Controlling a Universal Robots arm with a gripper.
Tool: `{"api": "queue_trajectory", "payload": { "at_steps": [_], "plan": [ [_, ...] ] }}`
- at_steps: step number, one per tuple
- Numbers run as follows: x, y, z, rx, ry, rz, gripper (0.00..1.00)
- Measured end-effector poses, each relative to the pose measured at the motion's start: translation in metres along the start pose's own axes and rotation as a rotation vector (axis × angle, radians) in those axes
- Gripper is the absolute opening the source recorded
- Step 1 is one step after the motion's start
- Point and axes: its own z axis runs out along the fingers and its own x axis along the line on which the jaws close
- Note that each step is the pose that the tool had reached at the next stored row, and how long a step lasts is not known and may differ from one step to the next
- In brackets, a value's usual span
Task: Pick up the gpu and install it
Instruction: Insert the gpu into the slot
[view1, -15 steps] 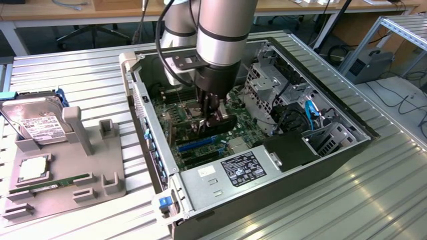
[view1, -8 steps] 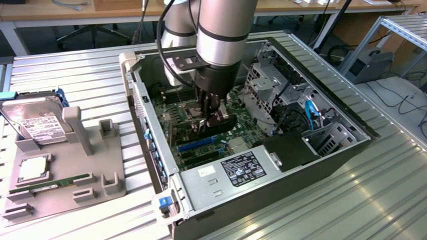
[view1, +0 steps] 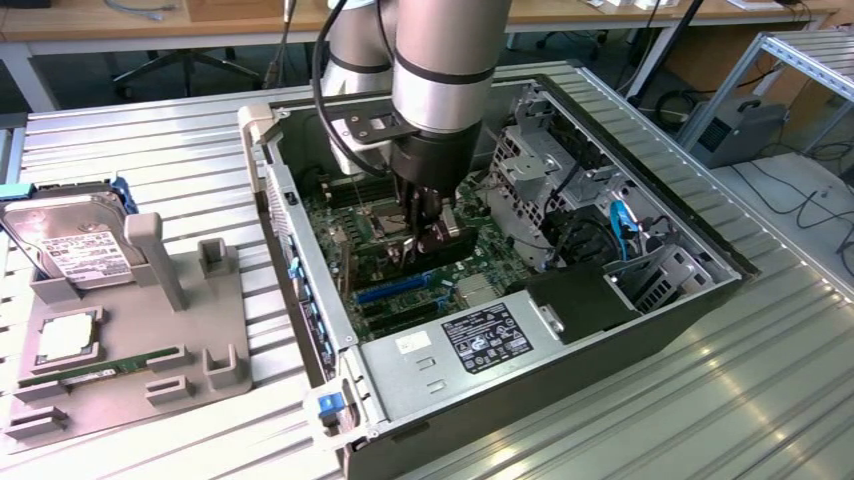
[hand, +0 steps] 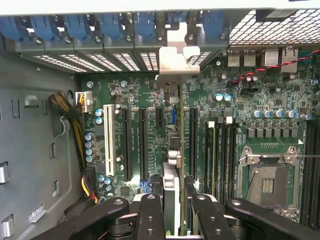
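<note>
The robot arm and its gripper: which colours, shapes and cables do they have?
The arm is a thick silver-grey tube with a black ring band. Black cables run along it. The wrist section below is black. The gripper has black fingers with small round screws.

Ribbed metal table (view1: 160, 150), dull sheen; matt grey plastic tray (view1: 200, 365); matt black fingers (hand: 150, 215).

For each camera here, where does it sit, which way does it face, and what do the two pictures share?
Exterior view: above and off the arm, looking down at the open computer case and the gray parts tray; the arm and claw show.
Wrist view: on the wrist, looking down along the claw at the motherboard; its fingers grip the gpu edge-on.
Shared: claw, gpu, motherboard.
</note>
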Motion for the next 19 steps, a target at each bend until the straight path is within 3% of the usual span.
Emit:
{"api": "queue_trajectory", "payload": {
  "at_steps": [6, 19],
  "plan": [
    [-0.001, 0.0036, 0.0020, -0.0008, 0.0009, 0.030, 0.27],
    [-0.003, 0.0160, 0.0119, -0.0012, 0.0013, 0.043, 0.27]
  ]
}}
